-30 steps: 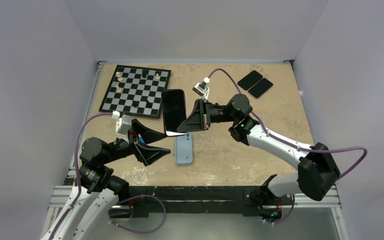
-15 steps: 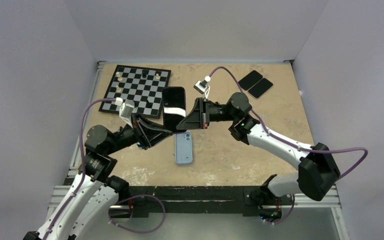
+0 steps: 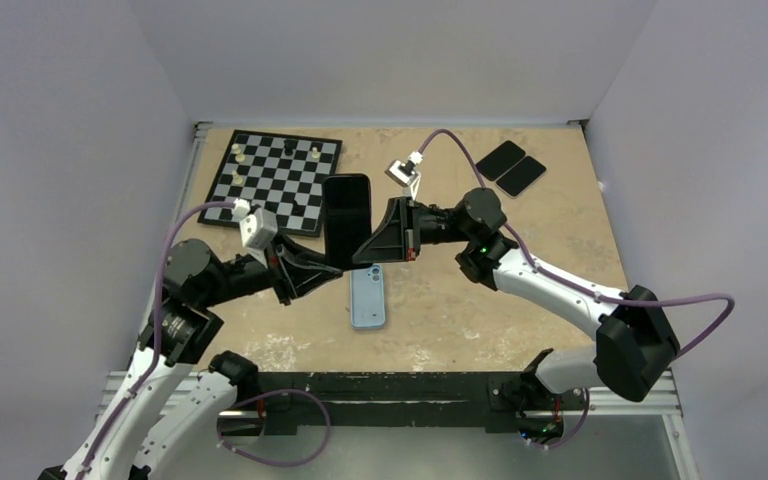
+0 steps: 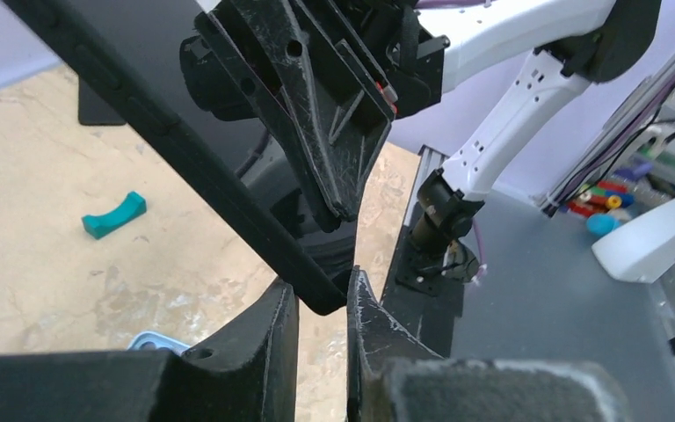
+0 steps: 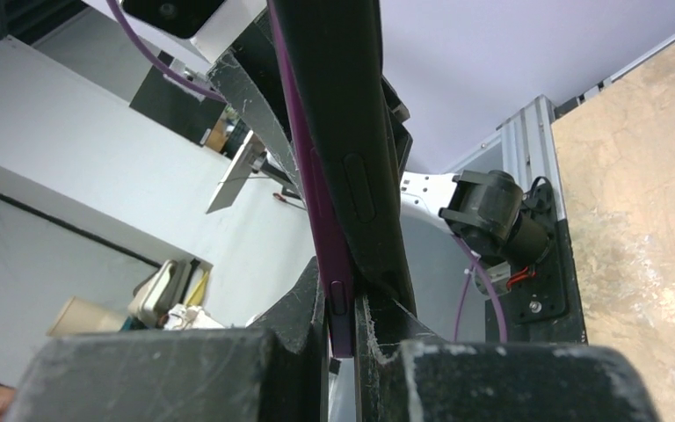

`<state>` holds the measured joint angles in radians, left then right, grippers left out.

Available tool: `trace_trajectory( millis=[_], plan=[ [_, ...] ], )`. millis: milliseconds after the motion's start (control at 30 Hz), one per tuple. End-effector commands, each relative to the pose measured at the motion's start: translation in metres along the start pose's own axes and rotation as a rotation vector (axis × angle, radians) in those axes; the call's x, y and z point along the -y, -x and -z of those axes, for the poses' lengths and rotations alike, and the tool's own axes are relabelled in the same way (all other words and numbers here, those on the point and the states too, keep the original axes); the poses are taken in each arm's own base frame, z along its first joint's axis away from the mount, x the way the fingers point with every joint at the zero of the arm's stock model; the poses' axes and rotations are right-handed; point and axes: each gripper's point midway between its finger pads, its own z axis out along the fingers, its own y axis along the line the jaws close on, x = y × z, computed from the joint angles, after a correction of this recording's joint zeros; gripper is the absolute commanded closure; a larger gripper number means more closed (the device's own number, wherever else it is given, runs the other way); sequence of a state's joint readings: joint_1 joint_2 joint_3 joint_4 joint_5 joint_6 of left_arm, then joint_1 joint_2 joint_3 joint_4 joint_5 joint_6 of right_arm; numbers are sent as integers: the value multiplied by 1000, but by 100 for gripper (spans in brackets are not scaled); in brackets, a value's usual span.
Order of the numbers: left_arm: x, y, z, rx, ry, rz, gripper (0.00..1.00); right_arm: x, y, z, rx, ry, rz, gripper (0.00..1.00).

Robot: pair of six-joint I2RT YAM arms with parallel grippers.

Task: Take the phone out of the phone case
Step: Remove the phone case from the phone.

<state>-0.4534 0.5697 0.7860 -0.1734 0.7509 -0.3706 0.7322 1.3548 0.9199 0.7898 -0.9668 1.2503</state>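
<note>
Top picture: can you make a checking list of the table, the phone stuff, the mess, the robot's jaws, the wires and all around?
Surface: tan speckled tabletop.
Job's things: black flat phone, purple edge showing, held off the tabletop.
Clutter: light blue phone-shaped slab lying flat; black-and-white chessboard with pieces; two black flat pads; small teal curved block.
Grippers: left gripper and right gripper, jaws shut on the phone.
Cables: purple cable along each arm.
Surroundings: plain pale walls.

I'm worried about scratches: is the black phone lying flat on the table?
No, the black phone is up off the table, pinched at its near end by the right tool.
</note>
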Motion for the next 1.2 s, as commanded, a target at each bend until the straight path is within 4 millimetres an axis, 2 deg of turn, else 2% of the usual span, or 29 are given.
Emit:
trace_trajectory(
  millis=[0, 167, 300, 567, 767, 900, 1000, 1067, 1167],
  plan=[
    [-32, -26, 8, -119, 78, -276, 100, -71, -3, 10, -64, 147, -79, 100],
    [-37, -29, 14, -136, 113, -311, 100, -76, -3, 12, -65, 166, -87, 100],
    [-39, -26, 12, -121, 135, -273, 100, -75, -2, 11, -57, 164, -84, 100],
    [-18, -13, 8, 14, 78, -99, 100, -55, 5, 5, -15, 112, -49, 100],
    [-19, -3, 3, 85, 103, 78, 100, -39, 6, 4, 15, 42, -36, 100],
    [-46, -7, 10, 115, 299, 268, 100, -22, 4, 8, 34, -75, -17, 100],
    [-72, -17, 21, 120, 491, 404, 100, -1, 0, 14, 22, -212, 7, 100],
    [-86, -20, 27, 138, 571, 420, 100, -1, -7, 16, 6, -194, -10, 100],
    [-94, -22, 22, 144, 580, 417, 100, -6, -14, 17, -1, -144, -43, 100]
  ],
)
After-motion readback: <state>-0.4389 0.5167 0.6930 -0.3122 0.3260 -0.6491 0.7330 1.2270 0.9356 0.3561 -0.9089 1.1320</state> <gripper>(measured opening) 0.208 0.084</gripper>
